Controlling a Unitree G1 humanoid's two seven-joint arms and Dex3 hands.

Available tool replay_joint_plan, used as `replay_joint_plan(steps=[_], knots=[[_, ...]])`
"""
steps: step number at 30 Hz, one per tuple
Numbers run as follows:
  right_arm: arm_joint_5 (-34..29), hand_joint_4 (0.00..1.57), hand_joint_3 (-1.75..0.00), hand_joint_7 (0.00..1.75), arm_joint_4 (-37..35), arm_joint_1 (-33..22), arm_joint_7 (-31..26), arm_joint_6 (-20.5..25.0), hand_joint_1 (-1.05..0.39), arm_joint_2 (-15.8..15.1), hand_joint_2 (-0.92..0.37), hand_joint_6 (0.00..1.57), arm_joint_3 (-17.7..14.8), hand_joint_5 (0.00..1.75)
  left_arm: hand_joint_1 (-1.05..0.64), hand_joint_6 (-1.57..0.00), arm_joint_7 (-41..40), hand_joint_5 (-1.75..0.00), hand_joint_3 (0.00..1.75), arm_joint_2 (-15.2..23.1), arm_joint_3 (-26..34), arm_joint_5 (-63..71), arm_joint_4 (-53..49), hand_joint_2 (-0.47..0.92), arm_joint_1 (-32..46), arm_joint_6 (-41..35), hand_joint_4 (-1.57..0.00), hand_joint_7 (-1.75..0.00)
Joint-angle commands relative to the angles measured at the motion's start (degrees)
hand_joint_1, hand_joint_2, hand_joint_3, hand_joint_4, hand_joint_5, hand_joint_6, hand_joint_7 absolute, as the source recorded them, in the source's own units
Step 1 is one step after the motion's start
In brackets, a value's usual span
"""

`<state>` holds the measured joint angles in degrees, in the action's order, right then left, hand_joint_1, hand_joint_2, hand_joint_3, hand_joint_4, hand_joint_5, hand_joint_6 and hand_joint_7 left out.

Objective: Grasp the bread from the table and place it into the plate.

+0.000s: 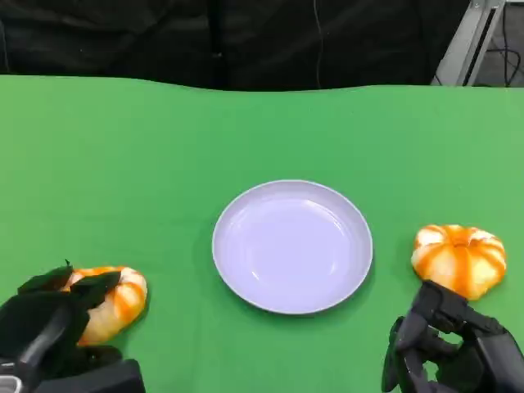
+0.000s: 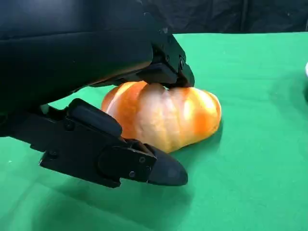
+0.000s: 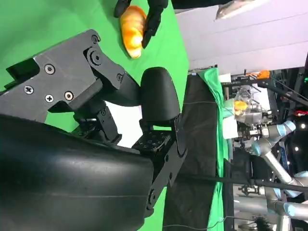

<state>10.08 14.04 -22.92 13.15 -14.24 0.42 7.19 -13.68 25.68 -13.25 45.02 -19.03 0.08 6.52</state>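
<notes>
Slippage is worrying me: my left hand (image 1: 57,315), lower left, is cupping the bread (image 1: 115,301) loosely, short of the plate (image 1: 292,246).

- Worktop (image 1: 164,147): covered in plain green cloth, dark backdrop behind its far edge.
- Plate (image 1: 292,246): pale lilac, round, upright on the cloth, nothing in it.
- Left bread (image 1: 115,301): orange-striped, well left of the plate and nearer the robot.
- Right bread (image 1: 458,259): orange-striped, round, near the plate's right rim, not touching.
</notes>
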Motion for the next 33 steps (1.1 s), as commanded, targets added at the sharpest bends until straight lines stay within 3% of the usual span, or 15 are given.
replay_joint_plan(steps=[1,2,3,4,8,9,10,12,17,18,20,33], knots=[[0.6,0.83,-1.21,1.69,0.3,-0.2,0.1,-0.3,-0.12,-0.6,-0.58,0.67,-0.7,1.75,-0.18,-0.84,0.4,-0.07,0.26,0.8,0.0,-1.5,-0.7,0.92,0.0,-0.3,-0.82,-0.06],[0.7,0.83,-1.21,1.69,0.3,-0.2,0.2,-0.2,-0.12,-0.6,-0.58,0.67,-0.7,1.75,-0.18,-0.84,0.0,-0.07,0.26,0.4,0.1,-2.7,-1.4,0.92,-0.2,0.7,-0.82,-0.06],[0.8,0.83,-1.21,1.69,0.4,-0.2,0.2,-0.1,-0.12,-0.6,-0.58,0.67,-0.7,1.75,-0.15,-0.98,-0.2,-0.12,0.28,0.2,0.2,-3.5,-2.0,0.92,-0.4,1.3,-0.99,-0.09],[0.8,0.83,-1.21,1.69,0.4,-0.2,0.2,0.0,-0.12,-0.6,-0.58,0.66,-0.7,1.75,-0.14,-1.03,-0.4,-0.14,0.28,0.2,0.1,-4.0,-2.3,0.92,-0.5,1.8,-1.05,-0.1],[0.6,0.83,-1.2,1.68,0.4,-0.2,0.2,-0.2,-0.12,-0.5,-0.58,0.67,-0.7,1.75,-0.12,-1.25,-2.4,-0.24,0.28,0.1,0.1,-5.4,-3.4,0.92,-0.9,3.1,-1.2,-0.17],[0.6,0.83,-1.2,1.68,0.3,-0.1,0.2,-0.3,-0.12,-0.5,-0.58,0.67,-0.6,1.75,-0.14,-1.08,-3.4,-0.95,0.23,-0.1,0.1,-5.5,-3.7,0.92,-0.9,3.4,-0.99,-0.66],[0.6,0.83,-1.2,1.68,0.3,-0.1,0.2,-0.3,-0.12,-0.5,-0.58,0.67,-0.6,1.75,-0.15,-0.92,-4.2,-1.27,0.22,-0.2,0.1,-5.5,-3.9,0.92,-0.9,3.6,-0.87,-1.01],[0.6,0.83,-1.2,1.68,0.3,-0.1,0.2,-0.3,-0.12,-0.4,-0.58,0.67,-0.6,1.75,-0.15,-0.79,-4.9,-1.54,0.22,-0.2,0.0,-5.6,-4.3,0.92,-1.0,3.8,-0.77,-1.31],[0.6,0.83,-1.2,1.68,0.4,-0.1,0.1,-0.2,-0.12,-0.5,-0.58,0.67,-0.7,1.75,-0.16,-0.75,-5.6,-1.61,0.21,-0.4,0.0,-6.0,-4.0,0.92,-0.9,4.0,-0.74,-1.4],[0.6,0.83,-1.2,1.68,0.5,-0.1,0.1,-0.1,-0.12,-0.5,-0.58,0.67,-0.7,1.75,-0.14,-0.64,-5.8,-1.68,0.28,-0.7,0.1,-6.3,-3.6,0.92,-0.7,4.0,-0.73,-1.57],[0.6,0.83,-1.2,1.69,0.7,-0.2,0.1,0.1,-0.12,-0.6,-0.58,0.67,-0.8,1.75,-0.15,-0.53,-6.7,-1.73,0.3,-0.9,0.4,-6.3,-2.4,0.92,-0.2,3.8,-0.71,-1.71],[0.8,0.84,-1.21,1.7,0.7,-0.2,0.3,0.1,-0.12,-0.8,-0.58,0.67,-0.8,1.75,-0.1,-0.48,-7.1,-1.75,0.24,-1.1,0.8,-5.9,3.0,0.92,1.2,1.9,-0.67,-1.75]])
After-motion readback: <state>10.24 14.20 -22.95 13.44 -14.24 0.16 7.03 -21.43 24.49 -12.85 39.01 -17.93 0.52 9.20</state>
